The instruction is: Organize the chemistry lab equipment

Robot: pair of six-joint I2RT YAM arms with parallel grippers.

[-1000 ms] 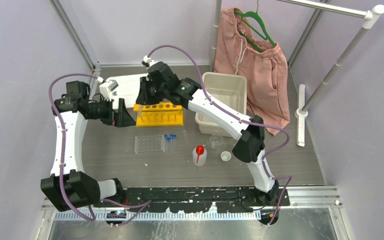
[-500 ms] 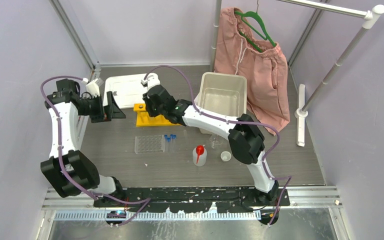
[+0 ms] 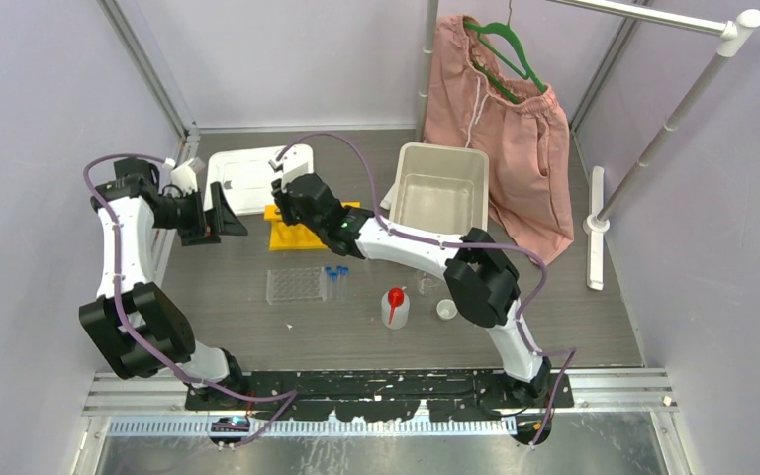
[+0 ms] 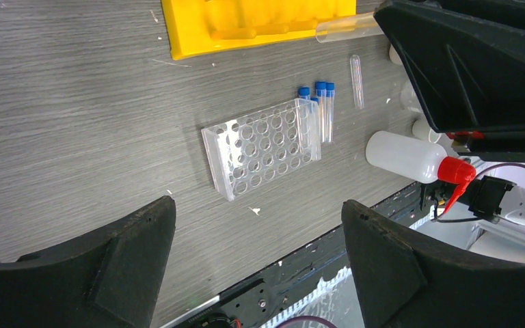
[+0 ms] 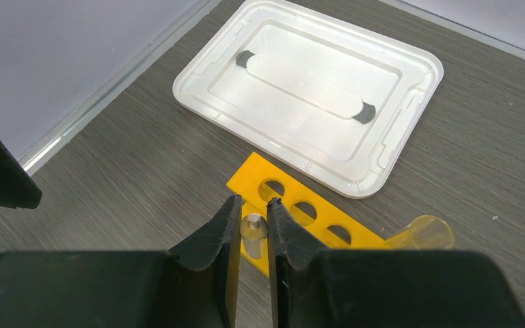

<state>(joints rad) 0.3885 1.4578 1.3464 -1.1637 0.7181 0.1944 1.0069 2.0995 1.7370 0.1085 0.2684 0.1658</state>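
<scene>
My right gripper (image 5: 253, 205) is shut on a small clear tube (image 5: 253, 229) that stands upright between its fingers, over the left end of the yellow tube rack (image 5: 314, 219). In the top view that gripper (image 3: 292, 203) sits at the rack's (image 3: 307, 237) back left corner. My left gripper (image 3: 220, 213) hangs open and empty to the left of the rack. Through its fingers (image 4: 137, 232) I see the clear grid rack (image 4: 263, 147), blue-capped tubes (image 4: 321, 106), a loose clear tube (image 4: 357, 82) and the red-spouted squeeze bottle (image 4: 413, 157).
A white lid (image 3: 247, 178) lies behind the yellow rack and a beige bin (image 3: 441, 188) stands to its right. A small glass (image 3: 428, 285) and a tiny white cup (image 3: 446, 310) sit by the right arm. Pink shorts (image 3: 500, 129) hang at the back right.
The right arm has moved down, keeping the tube over the rack's left end. The left arm has pulled back toward the left wall, its jaws narrowing slightly.
</scene>
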